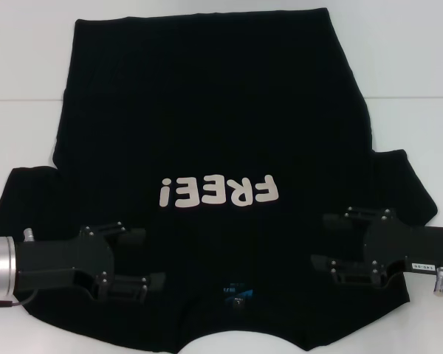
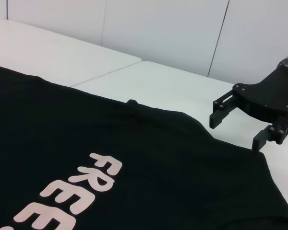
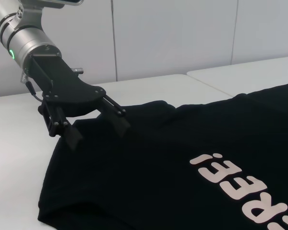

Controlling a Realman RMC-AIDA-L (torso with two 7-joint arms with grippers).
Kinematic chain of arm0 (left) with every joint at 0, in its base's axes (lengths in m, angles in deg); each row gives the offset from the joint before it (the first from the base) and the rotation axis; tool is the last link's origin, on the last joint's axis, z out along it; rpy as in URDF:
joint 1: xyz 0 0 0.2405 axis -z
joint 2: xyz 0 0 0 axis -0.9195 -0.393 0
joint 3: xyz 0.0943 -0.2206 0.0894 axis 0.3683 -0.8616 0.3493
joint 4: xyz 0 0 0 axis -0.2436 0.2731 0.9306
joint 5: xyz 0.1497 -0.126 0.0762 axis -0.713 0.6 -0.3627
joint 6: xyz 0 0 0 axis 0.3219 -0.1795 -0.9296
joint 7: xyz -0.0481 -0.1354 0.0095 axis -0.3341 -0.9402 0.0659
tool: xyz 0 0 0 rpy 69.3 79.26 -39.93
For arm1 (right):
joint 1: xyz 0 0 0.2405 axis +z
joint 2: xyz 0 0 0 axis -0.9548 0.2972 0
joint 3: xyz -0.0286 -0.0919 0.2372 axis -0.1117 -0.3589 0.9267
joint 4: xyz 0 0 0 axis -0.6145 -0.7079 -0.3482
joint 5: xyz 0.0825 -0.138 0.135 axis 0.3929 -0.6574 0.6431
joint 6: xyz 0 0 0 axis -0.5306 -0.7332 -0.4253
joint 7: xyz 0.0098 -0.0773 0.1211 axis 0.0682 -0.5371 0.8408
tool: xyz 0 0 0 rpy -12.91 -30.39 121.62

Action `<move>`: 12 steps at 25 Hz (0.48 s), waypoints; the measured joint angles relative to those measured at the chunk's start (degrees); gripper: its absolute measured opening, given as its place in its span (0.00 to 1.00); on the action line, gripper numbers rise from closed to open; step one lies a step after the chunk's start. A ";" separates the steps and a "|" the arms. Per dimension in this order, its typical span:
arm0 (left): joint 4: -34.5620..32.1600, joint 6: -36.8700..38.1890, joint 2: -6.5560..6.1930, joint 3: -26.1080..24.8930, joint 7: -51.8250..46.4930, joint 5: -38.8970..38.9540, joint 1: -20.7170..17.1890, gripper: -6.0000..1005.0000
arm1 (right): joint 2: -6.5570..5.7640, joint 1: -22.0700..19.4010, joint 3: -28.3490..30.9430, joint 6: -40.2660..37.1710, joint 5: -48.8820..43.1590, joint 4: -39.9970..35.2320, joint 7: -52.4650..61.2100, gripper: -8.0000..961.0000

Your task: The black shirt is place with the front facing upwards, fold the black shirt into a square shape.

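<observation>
Black shirt (image 1: 207, 110) collar edge cut off by the head view's lower border, neck label (image 1: 235, 293) print perhaps illegible

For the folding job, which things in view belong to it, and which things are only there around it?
Belonging to the job:
- large black cotton T-shirt with pale "FREE!" lettering, lying flat
- left end effector, open above the shirt
- right end effector, open above the shirt

Only there:
- white table

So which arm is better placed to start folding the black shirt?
Neither clearly. The left pincer hovers open over one shoulder of the black shirt, the right pincer open over the other, so a two-arm grab looks likeliest.
</observation>
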 joint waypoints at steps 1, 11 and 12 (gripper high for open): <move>0.00 -0.08 0.00 -0.01 0.00 0.00 0.00 0.93 | 0.00 0.00 0.00 0.00 0.00 0.00 0.00 0.80; 0.00 -0.33 -0.05 -0.06 -0.08 0.00 0.00 0.93 | 0.00 0.00 0.00 0.00 0.00 -0.01 0.00 0.80; 0.00 -0.35 -0.05 -0.06 -0.09 0.00 0.00 0.93 | 0.00 0.00 0.00 0.00 0.00 -0.01 0.00 0.80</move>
